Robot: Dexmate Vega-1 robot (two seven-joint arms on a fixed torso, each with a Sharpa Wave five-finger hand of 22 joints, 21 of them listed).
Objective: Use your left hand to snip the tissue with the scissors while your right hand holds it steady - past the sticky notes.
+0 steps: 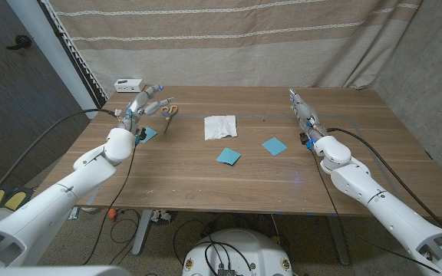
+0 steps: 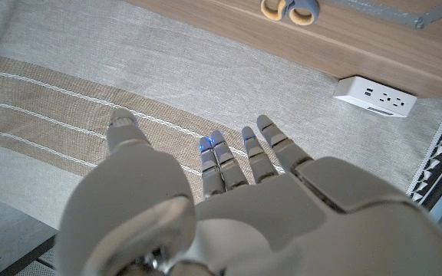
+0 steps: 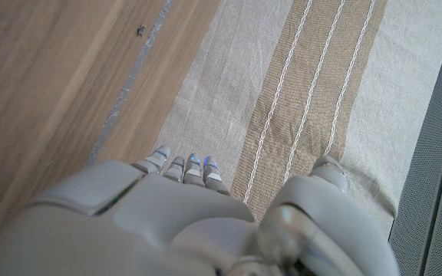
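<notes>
Tissue: the white tissue (image 1: 221, 127) lies flat on the wooden table (image 1: 206, 184), mid-table toward the far side, with nothing on it and neither hand on it.
Scissors: the scissors (image 1: 169, 115) lie on the table to the tissue's left, tan handles away from me, blades toward me; I judge they sit there so my left hand can take them first.
Sticky notes: one blue note (image 1: 228, 157) and a second (image 1: 274, 146) lie nearer me than the tissue; a third (image 1: 146, 134) sits by my left hand. The cut belongs beyond them, so I must reach over.
Left hand: my left hand (image 1: 145, 103) hangs just beside the scissor handles, fingers spread, grasping nothing.
Right hand: my right hand (image 1: 301, 110) stands on edge well right of the tissue, fingers straight, released.
White box: a power strip (image 2: 374, 96) rests at the table's far-left corner.
Writing: none I can read.
</notes>
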